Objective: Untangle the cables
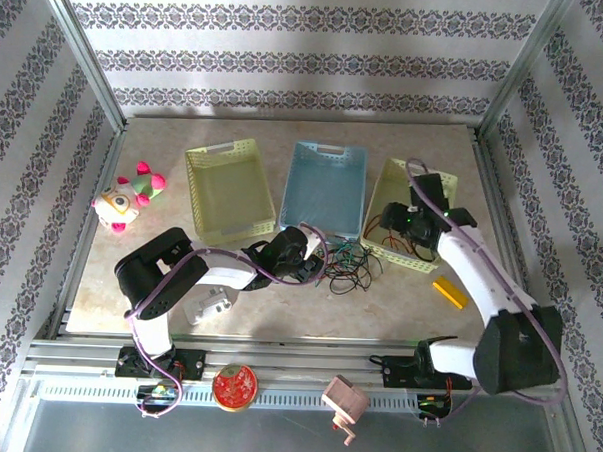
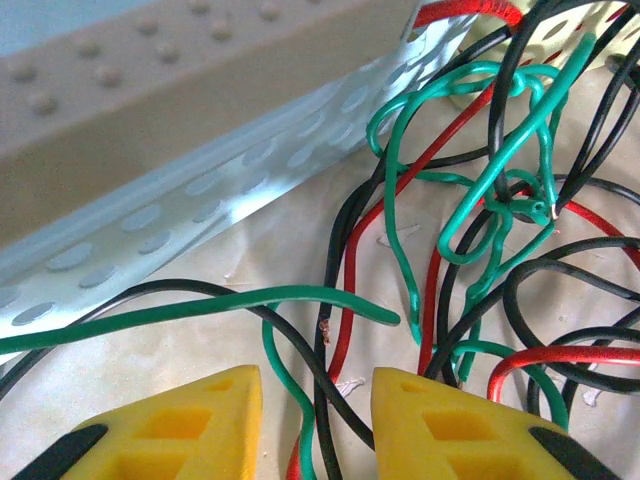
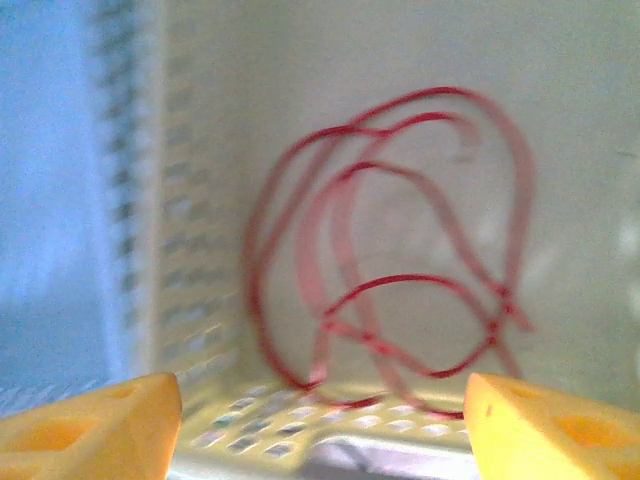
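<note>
Several cables (image 1: 352,265), red, green and black, knotted in one loose heap on the table (image 1: 398,315) just in front of the blue basket (image 1: 328,192), close to its near wall. Spread sideways along that wall, loops crossing every way, no single heading. One red cable (image 3: 390,250) apart, coiled inside the yellow basket (image 1: 393,185) right of the blue one. Left gripper (image 2: 315,400) at the heap's left edge, fingers parted, green, black and red strands running loose between. Right gripper (image 3: 325,410) facing the coil, jaws wide, nothing held. Second yellow basket (image 1: 228,188) left of the blue one, plush toy (image 1: 128,198) further left, yellow block (image 1: 449,292) nearer and to the right.
</note>
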Controlling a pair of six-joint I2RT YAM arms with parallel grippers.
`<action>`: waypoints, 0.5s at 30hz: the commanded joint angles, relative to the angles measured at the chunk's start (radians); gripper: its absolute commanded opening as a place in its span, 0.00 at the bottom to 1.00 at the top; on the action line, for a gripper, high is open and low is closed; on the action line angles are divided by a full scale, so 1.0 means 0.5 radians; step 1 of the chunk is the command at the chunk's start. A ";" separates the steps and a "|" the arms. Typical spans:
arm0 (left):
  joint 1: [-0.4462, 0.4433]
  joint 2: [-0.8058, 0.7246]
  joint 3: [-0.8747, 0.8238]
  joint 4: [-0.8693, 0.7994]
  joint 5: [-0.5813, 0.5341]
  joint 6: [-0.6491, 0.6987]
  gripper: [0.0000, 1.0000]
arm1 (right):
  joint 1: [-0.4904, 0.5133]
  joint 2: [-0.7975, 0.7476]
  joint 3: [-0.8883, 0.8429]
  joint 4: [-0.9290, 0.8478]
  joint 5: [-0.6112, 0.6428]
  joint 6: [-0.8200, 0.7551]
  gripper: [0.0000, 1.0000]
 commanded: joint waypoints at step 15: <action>-0.027 -0.283 -0.236 0.347 -0.142 -0.018 0.30 | 0.673 -0.005 -0.363 0.385 -0.428 -0.078 0.42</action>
